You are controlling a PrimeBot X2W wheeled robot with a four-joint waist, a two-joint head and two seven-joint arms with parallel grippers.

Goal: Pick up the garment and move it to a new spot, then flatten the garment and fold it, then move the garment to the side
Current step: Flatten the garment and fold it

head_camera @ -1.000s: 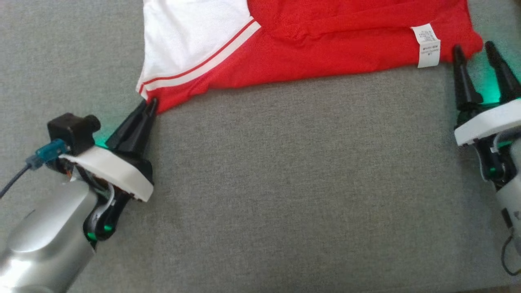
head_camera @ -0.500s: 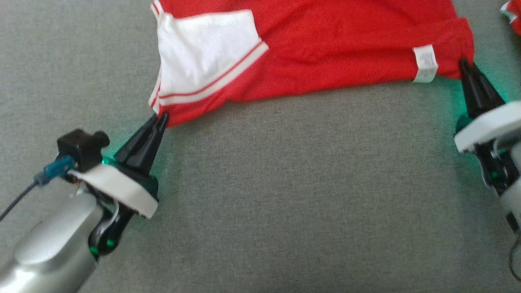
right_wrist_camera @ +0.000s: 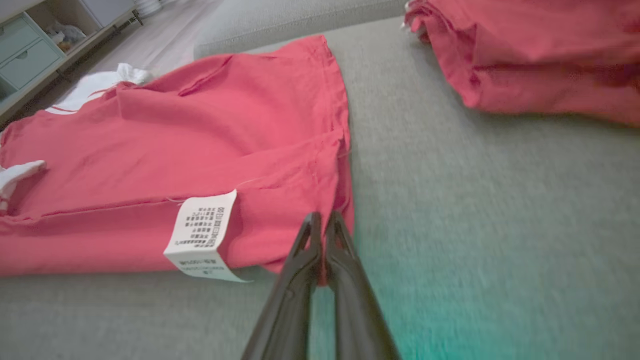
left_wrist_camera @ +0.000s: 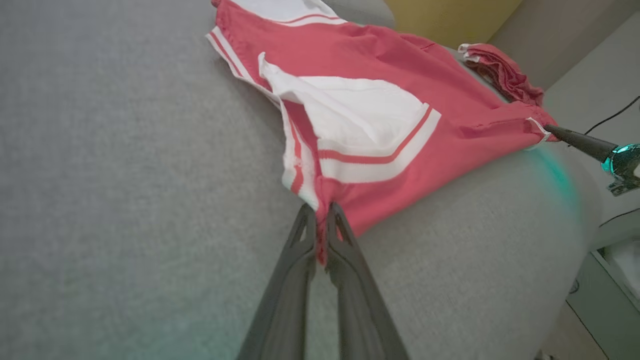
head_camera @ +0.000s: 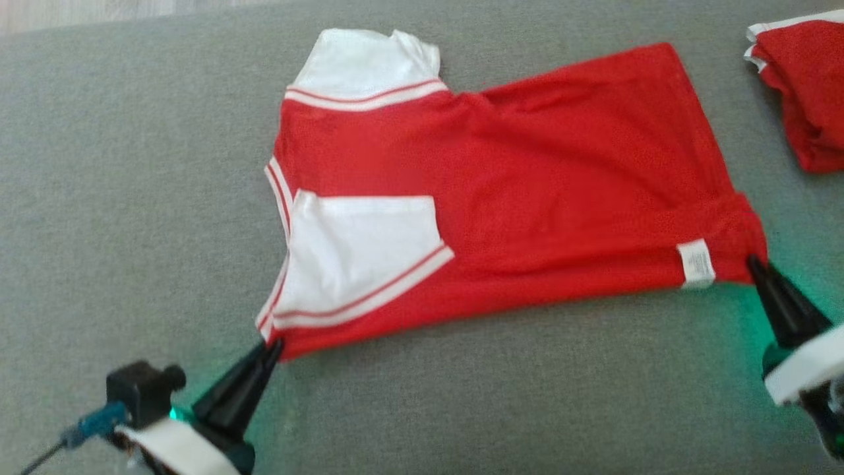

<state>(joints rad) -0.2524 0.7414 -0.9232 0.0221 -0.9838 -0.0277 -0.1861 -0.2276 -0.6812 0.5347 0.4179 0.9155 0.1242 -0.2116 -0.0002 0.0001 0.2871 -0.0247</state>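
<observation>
- A red shirt (head_camera: 527, 185) with white sleeves lies spread across a grey cushion (head_camera: 461, 409). Its near edge is drawn out between the robot's two grippers.
- The left gripper (head_camera: 273, 348) has its dark fingers pressed together on the shirt's near left corner. A fold of red cloth is pinched between the tips, just below the near white sleeve (head_camera: 362, 257).
- The right gripper (head_camera: 755, 264) is likewise clamped on the near right corner, at the hem. Cloth is nipped between its fingers just beside a white care label (head_camera: 696, 264).
- The far sleeve (head_camera: 369, 59) lies flat toward the cushion's back edge, with red-and-white striped trim where it meets the body.
- The red body shows soft creases running toward the right-hand grip.
- A second red garment (head_camera: 808, 99), bunched up, sits on the same cushion, off to the right and apart from the shirt.
- Green light from the grippers glows on the cushion beneath each one.
- In the right wrist view, a low cabinet with pale green drawers (right_wrist_camera: 25, 45) stands on the floor beyond the cushion.
</observation>
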